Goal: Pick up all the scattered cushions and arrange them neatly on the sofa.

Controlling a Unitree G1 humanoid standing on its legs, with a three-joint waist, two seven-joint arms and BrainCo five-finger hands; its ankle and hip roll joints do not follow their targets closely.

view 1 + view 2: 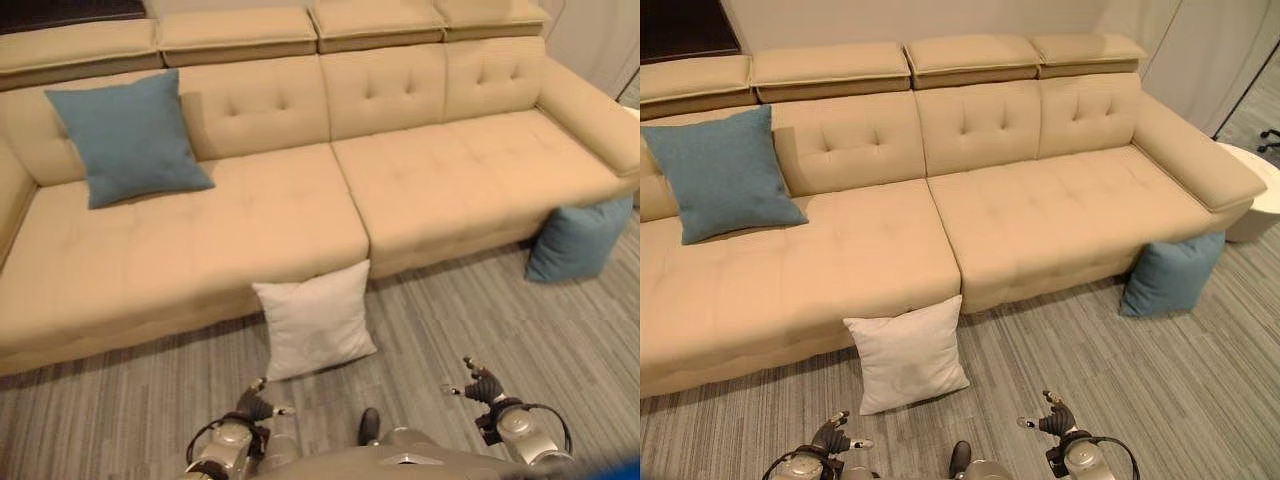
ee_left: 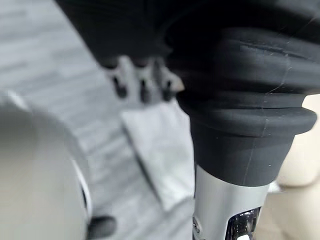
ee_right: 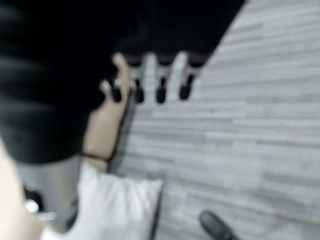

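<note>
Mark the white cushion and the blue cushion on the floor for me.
white cushion (image 1: 315, 318), left eye view, middle of its face.
blue cushion on the floor (image 1: 577, 243), left eye view, middle of its visible side.

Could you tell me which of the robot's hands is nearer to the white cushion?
Left. The left hand is just below the white cushion near its lower corner; the right hand is farther off to the cushion's right.

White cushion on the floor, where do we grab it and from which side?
Probably the top edge of the white cushion, from above. It stands tilted against the sofa front, so its upper corners are free. The left hand is nearest; both hands hang low and hold nothing.
</note>
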